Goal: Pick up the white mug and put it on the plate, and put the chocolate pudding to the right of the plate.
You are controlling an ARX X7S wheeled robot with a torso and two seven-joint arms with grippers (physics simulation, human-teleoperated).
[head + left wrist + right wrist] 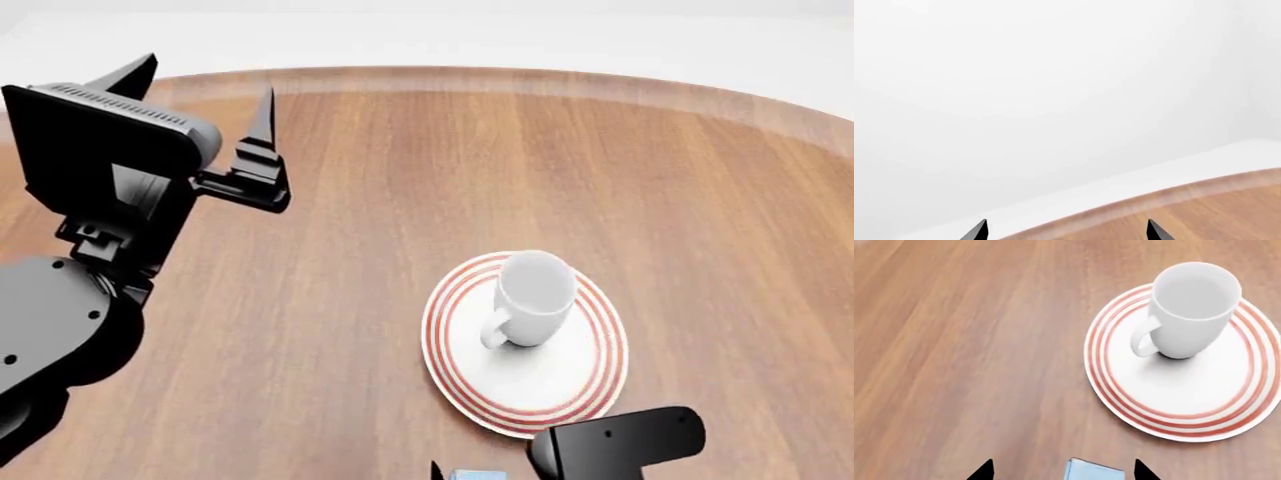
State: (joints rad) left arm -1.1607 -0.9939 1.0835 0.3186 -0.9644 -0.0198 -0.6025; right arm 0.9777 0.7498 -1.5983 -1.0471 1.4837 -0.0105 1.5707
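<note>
The white mug point(534, 295) stands upright on the red-ringed plate point(587, 385), handle toward the near left; both also show in the right wrist view, the mug point(1191, 307) on the plate point(1214, 405). Only a light blue corner of the chocolate pudding point(1094, 471) shows, lying on the table in front of the plate, between my right gripper's point(1062, 471) spread fingers and nearer one of them. In the head view the carton point(478, 474) is at the bottom edge. My left gripper point(1067, 232) is open and empty, raised over the table's far left point(200, 85).
The round wooden table point(400, 180) has a pale rim at the back, with white floor or wall beyond it. My left arm's black body point(80, 250) fills the left side of the head view.
</note>
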